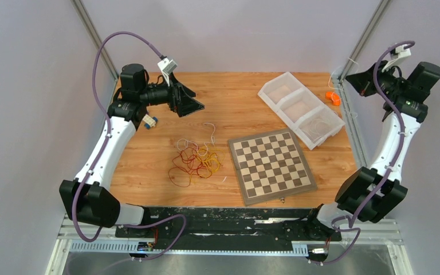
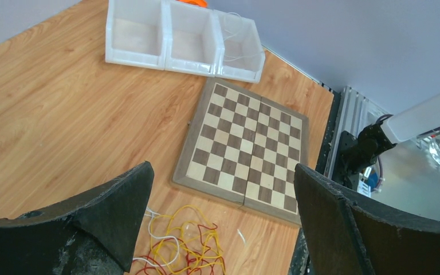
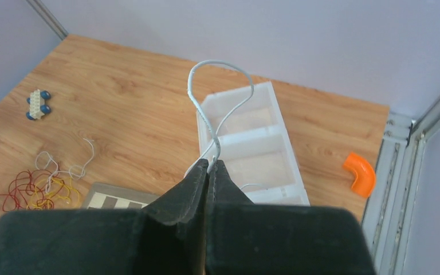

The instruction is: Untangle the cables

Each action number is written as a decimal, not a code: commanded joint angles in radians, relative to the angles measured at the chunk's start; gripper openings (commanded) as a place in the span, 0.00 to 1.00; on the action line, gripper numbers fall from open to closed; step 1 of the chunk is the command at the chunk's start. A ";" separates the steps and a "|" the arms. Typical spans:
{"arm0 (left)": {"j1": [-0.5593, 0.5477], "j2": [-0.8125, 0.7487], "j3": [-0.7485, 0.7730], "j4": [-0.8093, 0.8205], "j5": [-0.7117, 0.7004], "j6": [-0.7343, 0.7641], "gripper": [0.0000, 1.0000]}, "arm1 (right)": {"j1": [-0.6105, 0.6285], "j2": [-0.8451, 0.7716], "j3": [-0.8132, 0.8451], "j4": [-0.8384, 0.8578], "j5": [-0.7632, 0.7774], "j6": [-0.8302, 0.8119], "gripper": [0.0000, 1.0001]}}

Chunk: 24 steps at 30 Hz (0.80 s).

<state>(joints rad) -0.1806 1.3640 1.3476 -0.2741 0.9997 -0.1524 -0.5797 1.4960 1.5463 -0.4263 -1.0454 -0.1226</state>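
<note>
While the right gripper (image 3: 209, 167) pinches 1 looped white cable (image 3: 191, 86) near the 3-compartment tray (image 3: 246, 139), the left gripper (image 2: 223, 172) hangs spread wide and empty; the red, yellow and white cables (image 1: 195, 160) lie tangled on the table (image 1: 149, 166), just left of the chessboard (image 1: 272, 166).

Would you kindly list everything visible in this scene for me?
Wooden table: one, light brown.
Wooden chessboard: one, brown-cream, table centre.
Clear plastic three-compartment tray: one, translucent, far right.
Thin tangled cables: several, red, yellow, white, left of chessboard.
Thin white cable loop: one, pinched in right gripper.
White wire: at least one, tray's end compartment.
Orange curved plastic piece: one, beside tray.
White-blue toy block: one, far left.
Left gripper: black, open.
Right gripper: black, shut on loop.
</note>
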 commanded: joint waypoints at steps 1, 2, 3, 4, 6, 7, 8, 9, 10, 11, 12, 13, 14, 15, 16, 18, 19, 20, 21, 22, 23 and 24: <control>0.001 -0.027 -0.008 0.029 0.009 0.024 1.00 | 0.042 0.021 0.026 0.010 -0.032 0.078 0.00; 0.001 -0.024 -0.006 0.030 0.012 0.023 1.00 | 0.055 0.032 0.013 0.027 -0.024 0.083 0.00; 0.001 -0.020 -0.003 0.030 0.014 0.021 1.00 | 0.064 0.041 -0.003 0.049 -0.016 0.089 0.00; 0.000 -0.018 0.001 0.030 0.016 0.020 1.00 | 0.072 0.051 -0.021 0.073 -0.008 0.095 0.00; 0.001 -0.012 0.007 0.028 0.020 0.021 1.00 | 0.076 0.070 -0.066 0.120 0.003 0.096 0.00; 0.001 -0.011 0.008 0.023 0.021 0.024 1.00 | 0.076 0.082 -0.085 0.128 0.003 0.079 0.00; 0.000 -0.011 0.012 0.019 0.022 0.025 1.00 | 0.076 0.090 -0.114 0.129 0.003 0.041 0.00; 0.000 -0.011 0.012 0.014 0.022 0.028 1.00 | 0.076 0.096 -0.139 0.129 0.008 0.002 0.00; 0.000 -0.012 0.009 0.012 0.022 0.029 1.00 | 0.076 0.103 -0.166 0.135 0.018 -0.047 0.00; 0.000 -0.013 0.001 0.013 0.022 0.029 1.00 | 0.076 0.113 -0.188 0.143 0.021 -0.069 0.00; 0.001 -0.013 -0.004 0.015 0.023 0.028 1.00 | 0.075 0.130 -0.204 0.150 0.021 -0.080 0.00; 0.001 -0.013 -0.009 0.015 0.025 0.025 1.00 | 0.074 0.145 -0.215 0.151 0.023 -0.092 0.00; 0.001 -0.012 -0.010 0.012 0.026 0.024 1.00 | 0.074 0.156 -0.227 0.152 0.031 -0.104 0.00; 0.001 -0.012 -0.010 0.009 0.027 0.025 1.00 | 0.071 0.162 -0.239 0.151 0.036 -0.118 0.00; 0.001 -0.014 -0.010 0.000 0.026 0.032 1.00 | 0.068 0.163 -0.251 0.147 0.041 -0.141 0.00; 0.000 -0.018 -0.007 -0.019 0.019 0.050 1.00 | 0.057 0.152 -0.273 0.120 0.060 -0.209 0.00; 0.000 -0.019 -0.005 -0.026 0.018 0.057 1.00 | 0.050 0.146 -0.278 0.100 0.071 -0.250 0.00; 0.000 -0.022 -0.005 -0.038 0.015 0.070 1.00 | 0.044 0.140 -0.278 0.067 0.096 -0.296 0.00; 0.000 -0.023 -0.005 -0.042 0.015 0.074 1.00 | 0.040 0.140 -0.272 0.024 0.118 -0.348 0.00; 0.001 -0.026 -0.007 -0.049 0.012 0.084 1.00 | 0.038 0.140 -0.265 -0.019 0.136 -0.402 0.00; 0.001 -0.026 -0.008 -0.052 0.008 0.087 1.00 | 0.038 0.143 -0.258 -0.067 0.156 -0.447 0.00; 0.001 -0.026 -0.009 -0.056 0.006 0.090 1.00 | 0.038 0.146 -0.255 -0.112 0.172 -0.491 0.00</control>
<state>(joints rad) -0.1806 1.3624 1.3396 -0.3061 1.0084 -0.1146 -0.5297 1.6722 1.2652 -0.3958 -0.9405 -0.3687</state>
